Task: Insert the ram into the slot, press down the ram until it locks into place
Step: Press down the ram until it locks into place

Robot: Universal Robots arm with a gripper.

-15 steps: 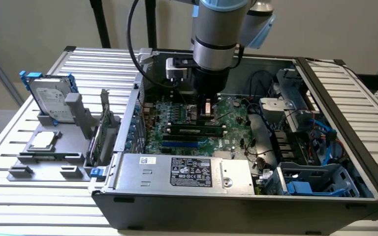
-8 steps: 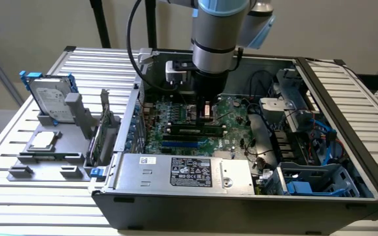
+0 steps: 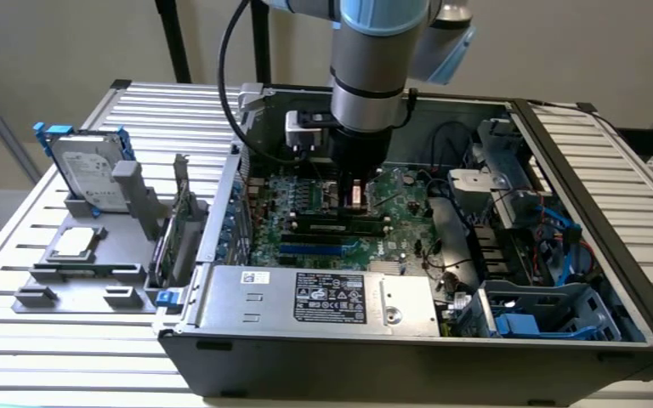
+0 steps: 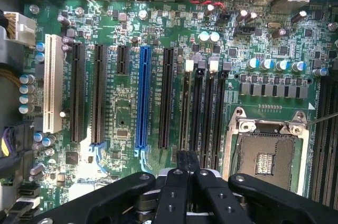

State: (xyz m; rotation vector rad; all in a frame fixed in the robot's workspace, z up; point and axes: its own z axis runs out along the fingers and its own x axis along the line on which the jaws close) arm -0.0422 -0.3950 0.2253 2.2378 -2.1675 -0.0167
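On the green motherboard (image 4: 132,34), beyond the long blue slot (image 4: 142,97) and a separate black card slot was the first of four parallel black ones. A thin brownish edge ran along it, which looked like the ram (image 4: 184,118) standing edge-on in it, though I could not tell for sure whether it was seated. The jaws were closed, their two dark tips pressed together directly above the near end of that slot; whether they touched the ram was not clear. Just beside the four slots on the far side from the blue one sat the square metal processor socket (image 4: 269,155). Past the blue slot lay more black card slots and a white one (image 4: 53,89).

From the exterior view, the arm (image 3: 377,68) reached straight down into the open computer case (image 3: 417,357), with the jaws low over the board. A silver power supply (image 3: 315,297) sat along the case's near edge. Outside the case, on the exterior view's left, the slatted bench (image 3: 31,357) carried a grey holder (image 3: 31,297) with a hard drive (image 3: 91,170) standing upright and a processor chip (image 3: 77,244) lying flat.
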